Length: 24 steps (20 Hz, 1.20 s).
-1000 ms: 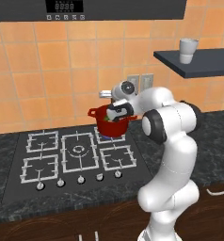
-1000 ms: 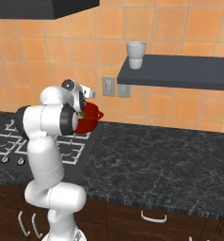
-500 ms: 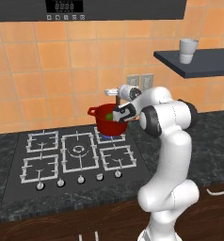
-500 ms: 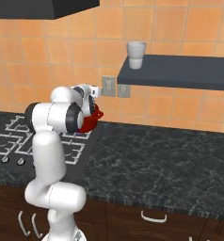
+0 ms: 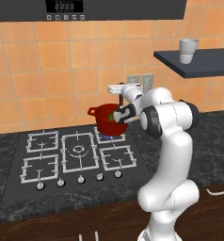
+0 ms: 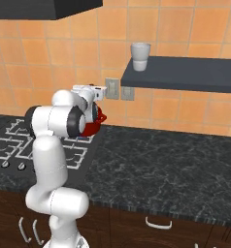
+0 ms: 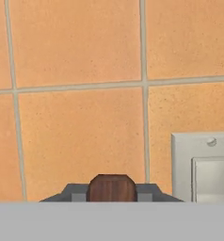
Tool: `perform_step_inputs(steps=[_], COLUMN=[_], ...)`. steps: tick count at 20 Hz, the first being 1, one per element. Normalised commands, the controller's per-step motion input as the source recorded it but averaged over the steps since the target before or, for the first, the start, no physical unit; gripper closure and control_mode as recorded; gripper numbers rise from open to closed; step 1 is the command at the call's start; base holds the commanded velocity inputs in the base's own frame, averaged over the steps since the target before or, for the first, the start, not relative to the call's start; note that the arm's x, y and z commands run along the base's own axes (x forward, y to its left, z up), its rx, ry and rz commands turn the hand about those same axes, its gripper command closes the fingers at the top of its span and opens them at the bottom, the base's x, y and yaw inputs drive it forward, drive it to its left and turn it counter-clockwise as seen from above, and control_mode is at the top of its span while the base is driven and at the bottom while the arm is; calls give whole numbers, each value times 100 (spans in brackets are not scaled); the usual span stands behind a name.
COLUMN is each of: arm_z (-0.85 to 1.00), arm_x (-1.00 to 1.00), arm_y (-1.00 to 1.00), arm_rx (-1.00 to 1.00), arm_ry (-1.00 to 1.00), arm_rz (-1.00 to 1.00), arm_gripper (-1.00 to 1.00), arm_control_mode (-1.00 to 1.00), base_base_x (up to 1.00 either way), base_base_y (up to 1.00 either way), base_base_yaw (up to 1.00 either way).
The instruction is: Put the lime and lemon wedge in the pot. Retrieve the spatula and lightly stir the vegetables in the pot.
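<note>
Stirring seemed underway: the two-finger gripper (image 7: 112,194), clamped on the brown wooden-handled spatula (image 7: 112,188), hung above the round red pot (image 5: 106,120).

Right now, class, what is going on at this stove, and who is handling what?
A white robot arm reaches over the hob to the red pot, which stands on the rear right burner against the tiled wall. The hand view shows the gripper shut on the spatula's brown wooden handle, facing the orange tiles and a wall switch. Something green shows at the pot beside the hand; whether it is the lime or the wedge is unclear. A pale cup sits on the shelf.
</note>
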Motion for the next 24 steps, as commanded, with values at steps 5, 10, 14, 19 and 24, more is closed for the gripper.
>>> perform_step_inputs(steps=[5,10,14,19,24], arm_z=[80,-23,-32,-59,-76], arm_x=[-9,0,0,8,20], arm_y=[6,32,44,31,28], arm_rx=[10,0,0,-1,-1], arm_ry=[7,24,20,5,0], arm_rz=[-3,0,0,-1,-5], arm_gripper=[100,100,100,100,100], arm_control_mode=[-100,-100,-100,-100,-100], base_base_x=[0,0,0,0,0], base_base_y=[0,0,0,0,0], base_base_yaw=[0,0,0,0,0])
